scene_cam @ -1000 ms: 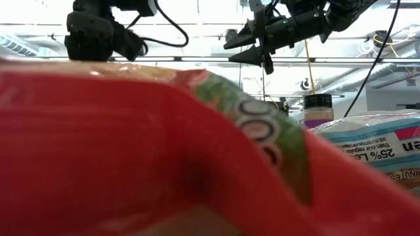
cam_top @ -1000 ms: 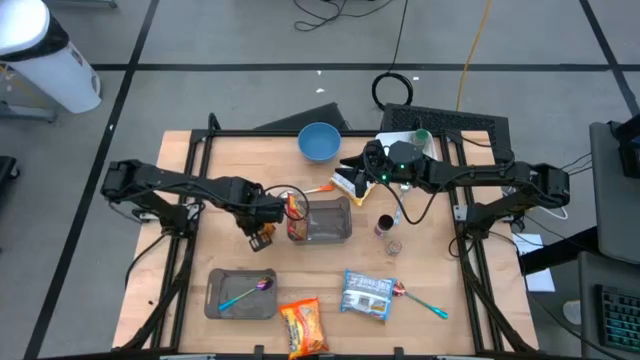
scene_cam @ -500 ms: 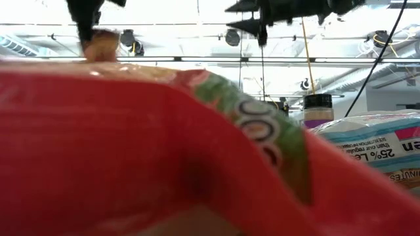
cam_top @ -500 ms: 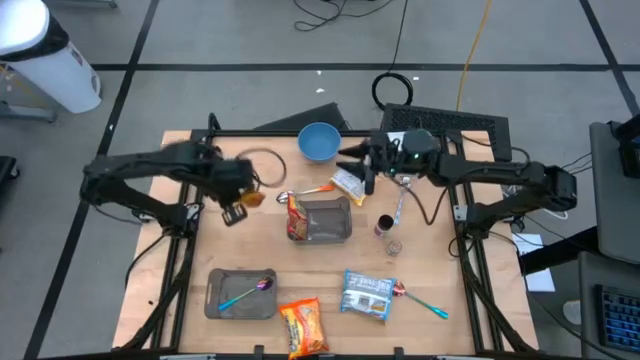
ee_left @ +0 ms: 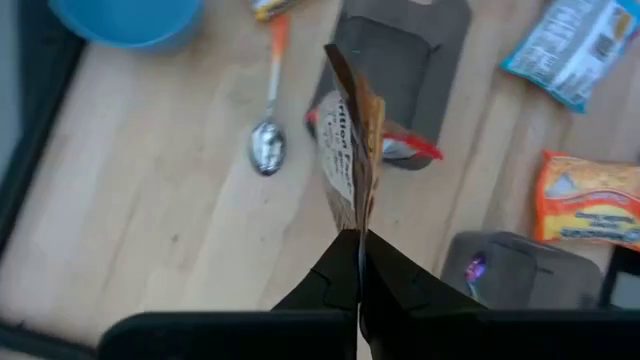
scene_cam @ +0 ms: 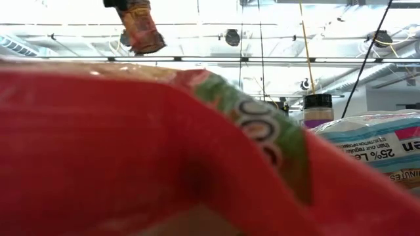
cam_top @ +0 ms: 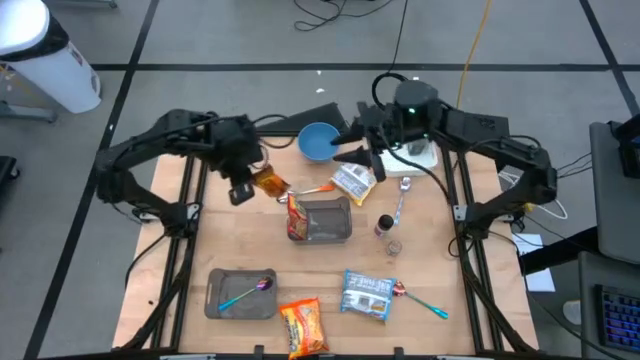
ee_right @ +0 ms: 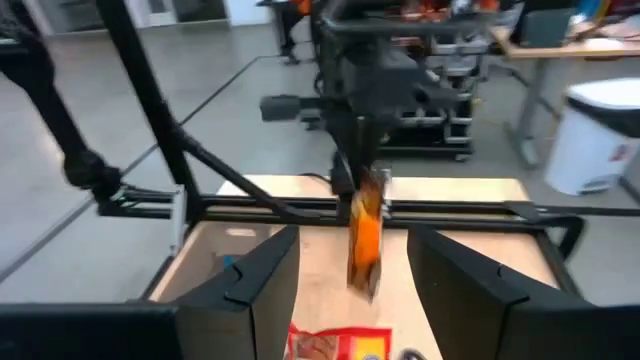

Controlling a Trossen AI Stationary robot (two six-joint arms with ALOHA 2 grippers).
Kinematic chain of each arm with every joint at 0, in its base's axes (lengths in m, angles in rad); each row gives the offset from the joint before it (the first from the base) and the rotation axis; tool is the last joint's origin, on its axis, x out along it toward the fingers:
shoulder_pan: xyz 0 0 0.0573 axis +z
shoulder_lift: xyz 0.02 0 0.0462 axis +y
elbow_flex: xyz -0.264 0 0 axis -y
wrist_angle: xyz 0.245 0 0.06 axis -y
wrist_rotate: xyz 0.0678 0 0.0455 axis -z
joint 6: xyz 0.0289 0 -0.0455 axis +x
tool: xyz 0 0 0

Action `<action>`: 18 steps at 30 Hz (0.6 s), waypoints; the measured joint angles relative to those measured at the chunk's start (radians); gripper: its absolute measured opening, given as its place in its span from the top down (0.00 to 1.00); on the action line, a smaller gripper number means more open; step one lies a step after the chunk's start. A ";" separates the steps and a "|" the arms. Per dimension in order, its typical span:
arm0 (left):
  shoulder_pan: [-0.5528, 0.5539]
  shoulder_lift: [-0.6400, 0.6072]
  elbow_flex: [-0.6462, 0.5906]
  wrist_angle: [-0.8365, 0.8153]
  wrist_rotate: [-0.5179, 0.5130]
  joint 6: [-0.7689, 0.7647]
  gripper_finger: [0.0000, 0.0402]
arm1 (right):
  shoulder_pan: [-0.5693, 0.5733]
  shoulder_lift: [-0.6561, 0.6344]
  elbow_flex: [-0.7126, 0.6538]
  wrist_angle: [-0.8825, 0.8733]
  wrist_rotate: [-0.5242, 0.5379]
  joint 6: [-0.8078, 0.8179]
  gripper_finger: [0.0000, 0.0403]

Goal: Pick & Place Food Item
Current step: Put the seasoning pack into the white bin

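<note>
**Thin pinch on a dangling packet**

Your left tool point(ee_left: 358, 262) is clamped tight on one edge of the snack packet point(ee_left: 352, 150), hanging above the counter point(cam_top: 215, 235). A swing could slip it. Farther off, your right tool point(cam_top: 352, 143) waits parted, empty.

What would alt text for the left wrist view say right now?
The left gripper is shut on a small brown snack packet, holding it by its edge above the wooden table. Below lie a spoon, a grey tray with a red packet against it, and a blue bowl.
</note>
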 joint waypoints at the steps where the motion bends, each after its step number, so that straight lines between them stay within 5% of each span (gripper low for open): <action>1: 0.005 0.023 0.018 0.000 0.020 0.018 0.99 | 0.000 0.017 0.018 -0.020 -0.007 -0.003 0.55; 18: 0.006 0.253 0.360 0.001 0.038 0.139 0.99 | 0.007 0.172 0.035 0.110 -0.025 0.067 0.55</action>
